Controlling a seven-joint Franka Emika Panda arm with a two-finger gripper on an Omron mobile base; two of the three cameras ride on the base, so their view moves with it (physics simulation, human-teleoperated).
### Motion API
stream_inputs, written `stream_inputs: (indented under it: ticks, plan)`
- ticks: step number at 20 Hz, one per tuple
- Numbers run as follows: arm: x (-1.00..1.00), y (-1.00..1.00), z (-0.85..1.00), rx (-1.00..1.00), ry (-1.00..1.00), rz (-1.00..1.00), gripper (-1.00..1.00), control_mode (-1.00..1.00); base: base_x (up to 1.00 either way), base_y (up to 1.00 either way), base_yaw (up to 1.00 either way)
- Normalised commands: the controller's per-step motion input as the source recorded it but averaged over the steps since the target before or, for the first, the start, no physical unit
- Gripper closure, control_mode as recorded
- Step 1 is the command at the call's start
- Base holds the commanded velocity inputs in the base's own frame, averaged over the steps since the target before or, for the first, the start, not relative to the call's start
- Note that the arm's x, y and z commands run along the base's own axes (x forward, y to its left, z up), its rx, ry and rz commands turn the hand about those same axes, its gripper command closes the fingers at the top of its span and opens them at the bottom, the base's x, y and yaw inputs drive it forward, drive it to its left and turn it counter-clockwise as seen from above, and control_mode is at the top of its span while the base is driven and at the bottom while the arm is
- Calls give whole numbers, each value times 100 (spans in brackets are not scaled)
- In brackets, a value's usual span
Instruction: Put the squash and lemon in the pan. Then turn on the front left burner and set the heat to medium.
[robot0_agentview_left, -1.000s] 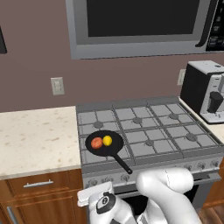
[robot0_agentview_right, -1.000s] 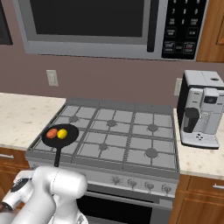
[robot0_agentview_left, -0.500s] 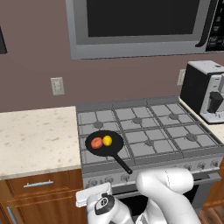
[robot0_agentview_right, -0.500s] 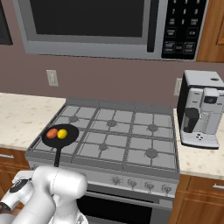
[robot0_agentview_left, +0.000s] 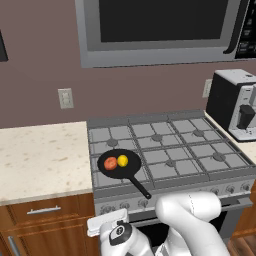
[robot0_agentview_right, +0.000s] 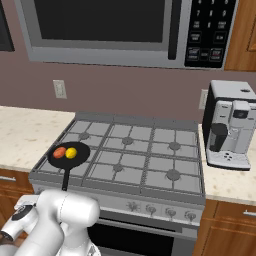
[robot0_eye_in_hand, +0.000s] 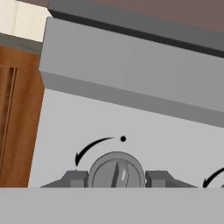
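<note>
The black pan rests on the front left burner of the stove. Inside it lie the orange-red squash and, touching it on the right, the yellow lemon. Low in front of the stove, my gripper is shut on a round grey control knob. One dark fingertip sits on each side of the knob. The knob's ridge points almost straight up, below a black dot and a curved arrow on the panel.
A coffee machine stands on the counter right of the stove. A pale counter lies to the left, with wooden cabinet fronts below. A second arrow mark shows at the hand view's right edge.
The jaws have closed onto the knob. In the base views the arm, pan and fruit stand as before.
</note>
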Motion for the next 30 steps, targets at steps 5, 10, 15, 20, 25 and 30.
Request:
stream_inputs:
  ticks: [5, 10, 15, 20, 25, 30]
  plan:
    - [0, 0, 0, 0, 0, 0, 100, -100, 0, 0, 0]
    - [0, 0, -18, -5, -6, 0, 100, -100, 0, 0, 0]
    - [0, 0, -14, -19, 0, 0, 100, -100, 0, 0, 0]
    - [0, 0, -3, -20, 0, 0, 100, -100, 0, 0, 0]
    - [0, 0, -4, -20, 0, 0, 100, -100, 0, 0, 0]
    - [0, 0, -21, -20, 0, 0, 100, -100, 0, 0, 0]
